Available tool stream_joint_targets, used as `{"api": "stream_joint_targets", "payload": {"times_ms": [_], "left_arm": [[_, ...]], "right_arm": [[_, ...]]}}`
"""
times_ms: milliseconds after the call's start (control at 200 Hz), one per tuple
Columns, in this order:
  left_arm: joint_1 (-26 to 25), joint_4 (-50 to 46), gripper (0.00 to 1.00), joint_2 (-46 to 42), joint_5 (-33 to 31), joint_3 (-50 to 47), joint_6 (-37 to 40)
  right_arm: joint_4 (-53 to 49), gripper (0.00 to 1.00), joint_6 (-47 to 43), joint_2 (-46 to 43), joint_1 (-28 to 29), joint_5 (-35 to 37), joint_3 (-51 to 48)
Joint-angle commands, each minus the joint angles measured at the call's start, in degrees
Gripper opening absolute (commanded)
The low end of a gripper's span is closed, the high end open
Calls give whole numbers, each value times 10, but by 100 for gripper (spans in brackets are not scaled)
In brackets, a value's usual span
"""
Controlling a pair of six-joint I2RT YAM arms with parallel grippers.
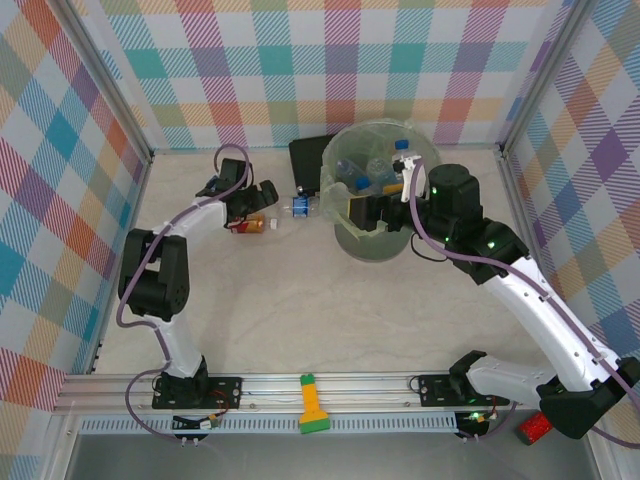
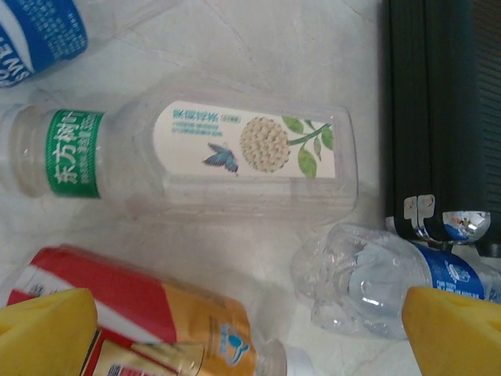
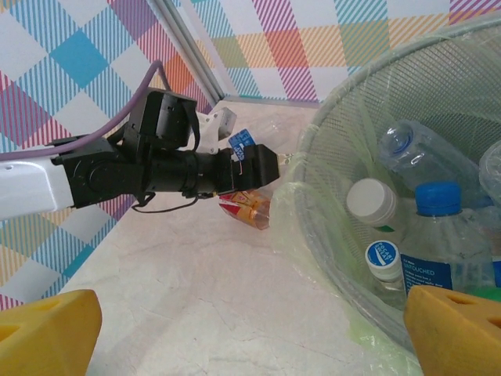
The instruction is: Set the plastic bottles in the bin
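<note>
Several plastic bottles lie left of the bin point(image 1: 378, 246). A clear bottle with green and white labels point(image 2: 235, 157) lies across the left wrist view. Below it are a red-labelled bottle point(image 2: 156, 313) and a crushed clear bottle with a blue label point(image 2: 368, 282). My left gripper point(image 1: 248, 208) hangs open just above them, its yellow fingers point(image 2: 43, 333) on either side of the gap between the two. The red-labelled bottle point(image 1: 248, 226) sits beneath it, and a blue-labelled bottle point(image 1: 298, 207) lies beside. My right gripper point(image 1: 366, 212) stands open and empty at the bin's near left rim point(image 3: 344, 117). Several bottles point(image 3: 427, 157) lie inside.
A flat black rectangular object point(image 1: 308, 153) lies behind the bottles, left of the bin, and shows at the right of the left wrist view point(image 2: 438, 110). Another blue-labelled bottle point(image 2: 39, 35) is at that view's top left. Checkered walls close three sides. A green-yellow block point(image 1: 312, 405) sits on the front rail.
</note>
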Motion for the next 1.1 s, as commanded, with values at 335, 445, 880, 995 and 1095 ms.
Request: {"api": "stream_joint_targets", "payload": {"times_ms": [335,445,880,995,1095], "left_arm": [[22,2,100,31,79,12,26],[23,3,100,7,88,-18,21],[6,-1,100,-113,121,-154,-18],[-8,-13,100,-141,130,-185,-44],[-26,-14,100,-173,129,-207,-57]], "right_arm": [[4,99,17,-6,8,-1,1],[4,99,17,-7,9,-1,1],[12,99,20,-10,11,-1,-8],[17,99,22,-12,11,0,-14],[18,99,23,-13,11,1,-16]]}}
